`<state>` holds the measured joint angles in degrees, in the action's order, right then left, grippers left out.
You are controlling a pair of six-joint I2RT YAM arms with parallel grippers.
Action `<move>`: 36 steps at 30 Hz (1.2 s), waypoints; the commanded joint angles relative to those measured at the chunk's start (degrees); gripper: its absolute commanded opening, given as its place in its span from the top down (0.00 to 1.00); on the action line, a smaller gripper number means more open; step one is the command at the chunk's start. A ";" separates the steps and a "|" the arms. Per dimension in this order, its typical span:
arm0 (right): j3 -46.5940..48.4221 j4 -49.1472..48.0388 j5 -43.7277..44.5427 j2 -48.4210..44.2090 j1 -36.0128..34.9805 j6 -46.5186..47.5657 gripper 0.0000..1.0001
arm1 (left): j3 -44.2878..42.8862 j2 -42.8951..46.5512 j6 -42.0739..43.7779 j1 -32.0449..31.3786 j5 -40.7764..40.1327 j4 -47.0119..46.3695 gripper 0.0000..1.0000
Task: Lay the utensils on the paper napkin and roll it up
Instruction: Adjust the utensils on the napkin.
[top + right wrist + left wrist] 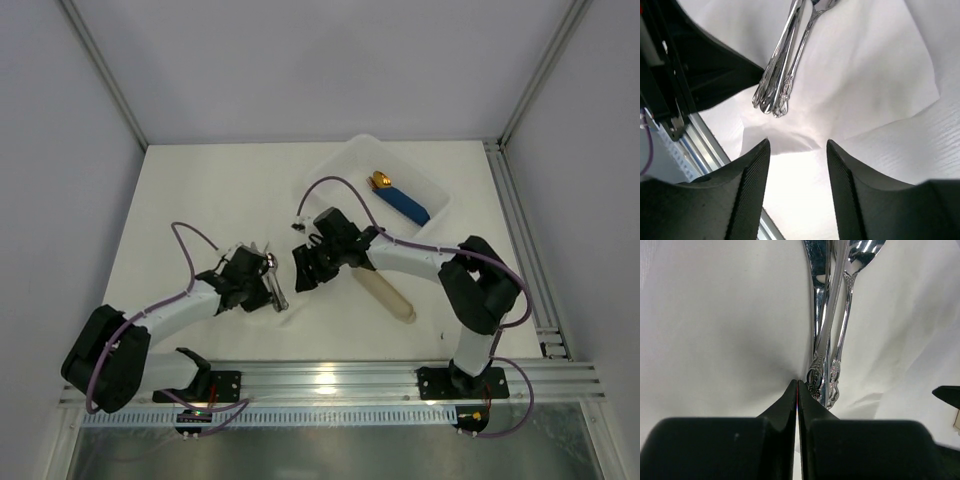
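The utensils (pixel 827 335) lie bunched together on the paper napkin (pixel 725 325), their ornate handle ends pointing toward my left gripper (pixel 798 383). It is shut, with its tips down on the napkin just left of those handle ends; no paper shows between the jaws. My right gripper (pixel 797 144) is open, with a raised, creased corner of the napkin (pixel 875 75) just ahead of its fingertips and the utensils (pixel 782 75) lying beyond. In the top view, the left gripper (pixel 268 274) and the right gripper (pixel 303 268) face each other closely near the table's middle front.
A white plastic tray (pixel 345 160) at the back right holds a blue-handled, gold-tipped piece (pixel 403 202). A beige oblong sleeve (pixel 388 295) lies under the right forearm. The aluminium rail (pixel 330 378) runs along the near edge.
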<state>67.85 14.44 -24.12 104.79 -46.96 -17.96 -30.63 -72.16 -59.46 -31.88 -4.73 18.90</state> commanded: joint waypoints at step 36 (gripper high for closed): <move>-1.06 -2.13 6.11 -2.23 -14.83 29.03 0.35 | 3.82 9.06 -9.79 -0.38 -8.54 9.67 0.98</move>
<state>63.83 14.94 -15.86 102.30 -61.28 9.32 -27.68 -61.91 -67.57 -32.16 -11.46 28.14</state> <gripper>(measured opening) 0.656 0.039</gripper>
